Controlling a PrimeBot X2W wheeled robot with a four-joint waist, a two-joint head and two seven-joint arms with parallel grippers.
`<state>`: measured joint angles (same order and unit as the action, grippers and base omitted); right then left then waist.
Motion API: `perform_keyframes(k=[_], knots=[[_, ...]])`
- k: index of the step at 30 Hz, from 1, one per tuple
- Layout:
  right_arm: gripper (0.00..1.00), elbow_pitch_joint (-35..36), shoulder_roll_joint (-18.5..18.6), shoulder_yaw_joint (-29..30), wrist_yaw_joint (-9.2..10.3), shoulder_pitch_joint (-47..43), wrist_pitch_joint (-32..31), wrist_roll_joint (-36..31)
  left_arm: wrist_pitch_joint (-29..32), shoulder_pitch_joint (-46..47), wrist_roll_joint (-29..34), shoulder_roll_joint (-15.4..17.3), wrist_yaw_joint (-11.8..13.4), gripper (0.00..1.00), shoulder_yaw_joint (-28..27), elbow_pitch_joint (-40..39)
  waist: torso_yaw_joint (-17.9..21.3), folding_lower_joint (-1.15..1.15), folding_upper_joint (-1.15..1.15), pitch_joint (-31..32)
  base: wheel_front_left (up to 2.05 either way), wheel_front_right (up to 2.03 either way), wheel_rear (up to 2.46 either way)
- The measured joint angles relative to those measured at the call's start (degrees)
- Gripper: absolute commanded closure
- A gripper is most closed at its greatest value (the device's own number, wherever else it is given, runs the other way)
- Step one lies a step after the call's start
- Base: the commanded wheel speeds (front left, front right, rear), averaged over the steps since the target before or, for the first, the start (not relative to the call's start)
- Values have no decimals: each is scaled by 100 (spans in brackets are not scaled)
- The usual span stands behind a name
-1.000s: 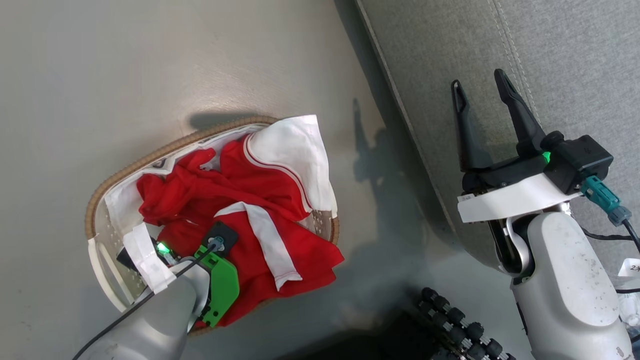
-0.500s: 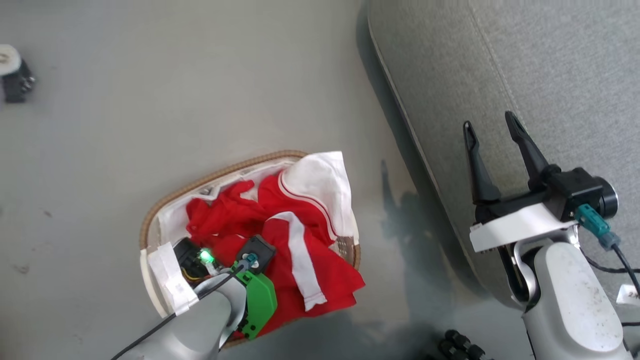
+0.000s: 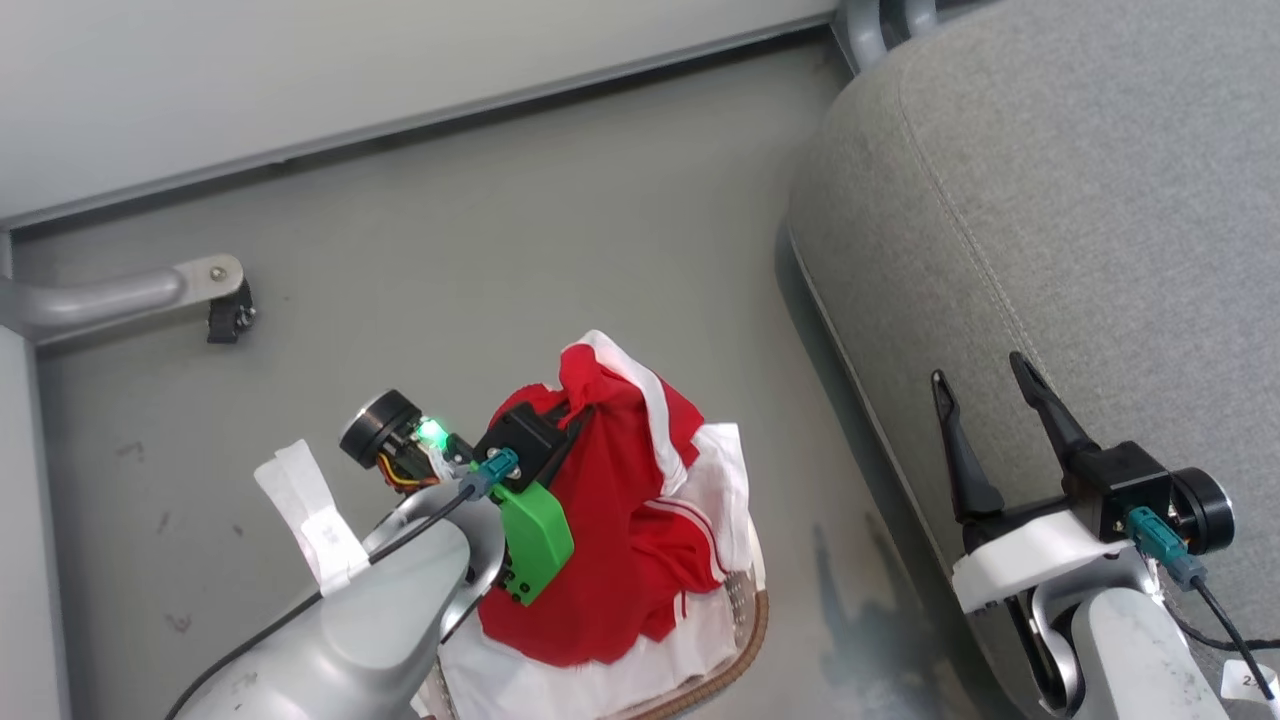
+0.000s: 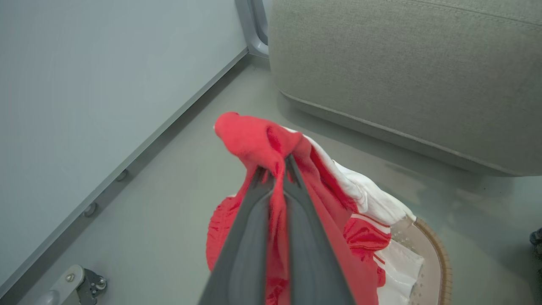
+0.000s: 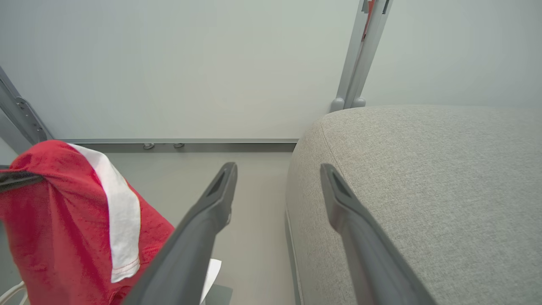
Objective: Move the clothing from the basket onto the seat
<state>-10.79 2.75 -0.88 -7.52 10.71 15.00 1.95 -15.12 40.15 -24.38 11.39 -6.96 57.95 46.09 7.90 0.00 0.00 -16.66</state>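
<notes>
Pressed together, the jaws of the left gripper (image 4: 275, 163) pinch a bunched fold of the clothing (image 4: 254, 135). A knob of red cloth stands just past the fingertips, and the rest of the garment hangs from that pinch. Its long axis runs straight down from the jaws: red cloth with white panels and thin white stripes drapes in a long fall toward the basket (image 3: 750, 625), which sits on the floor (image 3: 500, 250) directly beneath. In the head view the lowest folds overlap the white liner (image 3: 600, 690), and I cannot tell whether the hem hangs free of the basket or rests in it. From the jaws, the seat (image 3: 1100, 250) lies to the robot's right, across a bare strip of floor, with its rounded grey edge and stitched seam standing higher than the basket rim. The right gripper (image 3: 978, 368) hovers over that near edge of the seat with its jaws spread wide and nothing between them. It is the nearer arm to the seat, yet well apart from the cloth. The coming move therefore looks to turn on one thing: the left arm carrying its load sideways to the right, high enough that the trailing hem passes over the cushion edge rather than dragging against the seat's side.
</notes>
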Motion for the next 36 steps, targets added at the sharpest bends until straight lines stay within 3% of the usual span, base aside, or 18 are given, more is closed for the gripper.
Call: perform_keyframes(k=[7, 15, 26, 36], knots=[[0, -70, 1, -81, 0, -316, 0, -102, 0, 343, 293, 291, 43, 100, -245, -647, -161, 0, 0, 723, 0, 0, 0], [0, -122, 1, -298, 0, -370, 0, -134, 0, 1134, 386, 410, 15, 100, -328, -861, -257, 0, 0, 1338, 0, 0, 0], [0, -151, 2, -735, 0, -108, 0, -207, 59, 2070, 369, 452, -13, 100, -415, -1004, -237, 0, 0, 1552, 0, 0, 0], [0, -588, -5, -1927, 0, 630, 0, -99, 59, 2413, 347, 393, -32, 100, -314, -1282, -295, 0, 0, 1623, 0, 0, 0]])
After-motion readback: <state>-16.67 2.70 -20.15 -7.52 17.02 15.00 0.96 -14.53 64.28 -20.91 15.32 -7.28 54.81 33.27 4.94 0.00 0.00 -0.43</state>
